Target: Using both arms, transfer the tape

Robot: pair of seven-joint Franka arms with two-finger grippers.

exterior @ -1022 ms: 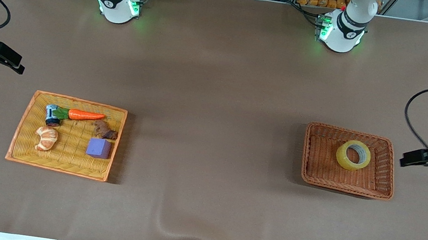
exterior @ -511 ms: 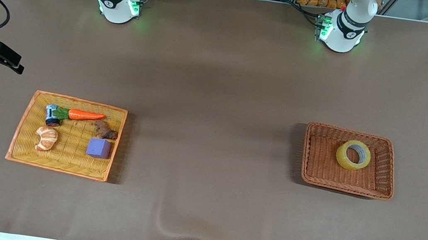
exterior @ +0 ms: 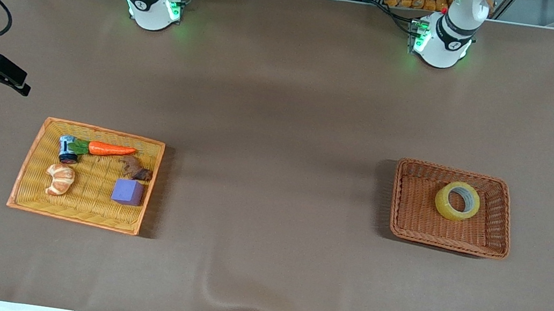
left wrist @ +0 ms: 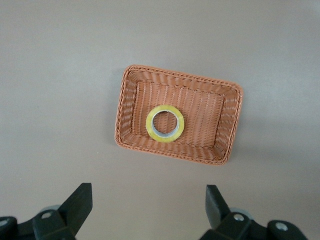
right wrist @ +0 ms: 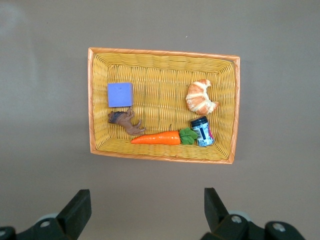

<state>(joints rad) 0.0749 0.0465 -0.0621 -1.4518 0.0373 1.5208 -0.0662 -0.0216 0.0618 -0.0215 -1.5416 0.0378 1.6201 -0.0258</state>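
Lying flat in the brown basket toward the left arm's end of the counter, the tape sits untouched. The left gripper hangs high above that end, jaws apart. The right gripper hangs above the yellow tray, jaws apart and empty.

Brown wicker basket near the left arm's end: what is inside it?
Only the roll of yellowish translucent tape with a grey core, lying flat in the brown wicker basket. The weave directly under the roll is covered. Both grippers are open, away from it.
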